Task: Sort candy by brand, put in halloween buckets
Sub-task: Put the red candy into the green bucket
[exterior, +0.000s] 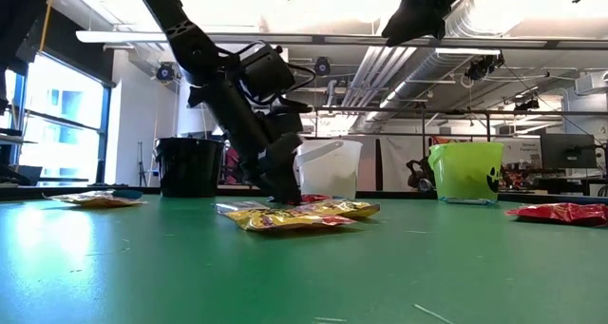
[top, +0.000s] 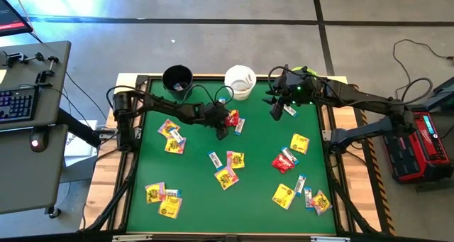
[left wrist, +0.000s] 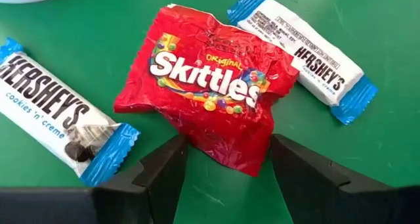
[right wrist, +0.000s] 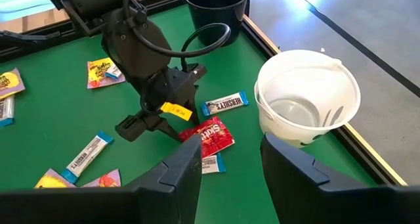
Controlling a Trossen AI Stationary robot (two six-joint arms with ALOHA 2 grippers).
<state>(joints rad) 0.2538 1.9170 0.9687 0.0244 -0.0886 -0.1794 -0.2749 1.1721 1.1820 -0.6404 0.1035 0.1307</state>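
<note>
Now left end effector (left wrist: 226, 168) wide, red Skittles packet (left wrist: 210, 86) between its fingertips, on green table (left wrist: 394, 40)

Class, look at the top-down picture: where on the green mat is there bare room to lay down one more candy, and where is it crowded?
Bare: the mat's middle strip between the left gripper and the yellow packet, and the near edge between the two bottom clusters. Crowded: around the red Skittles by the left gripper, and the near right corner.
</note>
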